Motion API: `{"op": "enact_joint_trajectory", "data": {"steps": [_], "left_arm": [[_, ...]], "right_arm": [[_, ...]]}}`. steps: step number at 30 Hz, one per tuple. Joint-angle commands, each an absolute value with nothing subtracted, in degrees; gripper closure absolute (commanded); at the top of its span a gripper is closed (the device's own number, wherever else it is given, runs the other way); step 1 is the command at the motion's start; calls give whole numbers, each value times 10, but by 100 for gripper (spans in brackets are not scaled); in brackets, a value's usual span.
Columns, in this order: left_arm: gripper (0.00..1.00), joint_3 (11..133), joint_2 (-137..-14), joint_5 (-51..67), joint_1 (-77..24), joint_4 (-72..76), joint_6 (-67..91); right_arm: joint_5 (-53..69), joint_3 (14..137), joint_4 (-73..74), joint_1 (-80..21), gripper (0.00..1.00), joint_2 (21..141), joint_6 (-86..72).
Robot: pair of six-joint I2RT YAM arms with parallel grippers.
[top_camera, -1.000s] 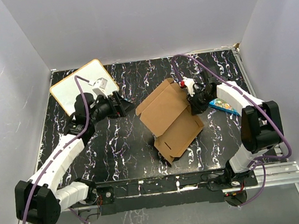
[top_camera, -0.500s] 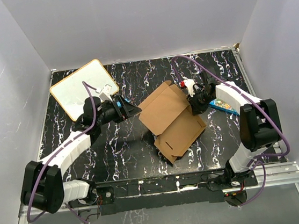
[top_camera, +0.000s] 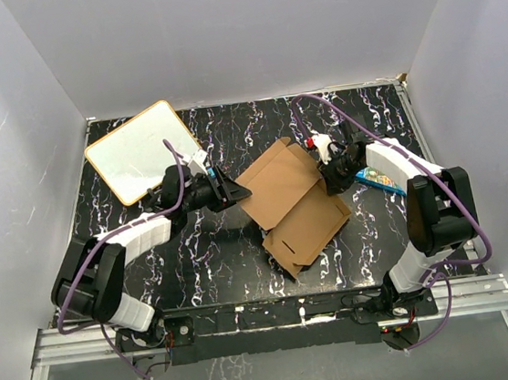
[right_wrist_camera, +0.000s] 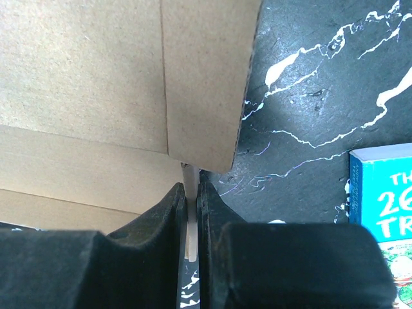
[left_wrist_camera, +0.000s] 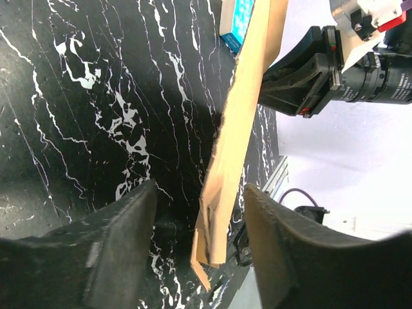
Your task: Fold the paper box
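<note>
The paper box point(top_camera: 297, 205) is a brown cardboard blank lying mid-table, its upper panel lifted and partly folded over. My right gripper point(top_camera: 330, 174) is at the blank's right corner. In the right wrist view it point(right_wrist_camera: 191, 187) is shut on a thin cardboard flap, with the paper box point(right_wrist_camera: 96, 77) filling the upper left. My left gripper point(top_camera: 232, 192) sits at the blank's left edge. The left wrist view shows it point(left_wrist_camera: 199, 193) open, the edge of the paper box point(left_wrist_camera: 241, 109) standing between the two fingers with a gap on each side.
A white board with an orange rim point(top_camera: 142, 151) lies at the back left. A blue printed box point(top_camera: 379, 178) lies right of the right gripper, also seen as the blue box point(right_wrist_camera: 383, 193). Grey walls enclose the black marbled table point(top_camera: 197, 251).
My left arm has swung right from beside the white board to the blank's left edge, and its jaws have narrowed around that edge. The right gripper has kept its hold.
</note>
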State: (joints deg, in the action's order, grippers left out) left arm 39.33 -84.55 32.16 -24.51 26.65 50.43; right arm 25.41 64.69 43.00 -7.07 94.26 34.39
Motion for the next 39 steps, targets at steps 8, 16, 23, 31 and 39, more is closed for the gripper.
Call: {"op": "enact_joint_trajectory", "data": {"steps": [8, 16, 23, 31, 39], "left_arm": [[100, 410, -875, 332, -257, 345, 532], [100, 415, -869, 314, -257, 316, 493], [100, 416, -866, 309, -257, 308, 478], [100, 416, -865, 311, -257, 311, 472], [100, 418, -869, 317, -257, 318, 472]], "right_arm": [[249, 623, 376, -72, 83, 951, 337], [235, 591, 347, -72, 79, 935, 339], [228, 572, 337, -72, 74, 920, 342], [232, 558, 323, -72, 72, 920, 342], [221, 535, 289, -72, 73, 921, 332]]}}
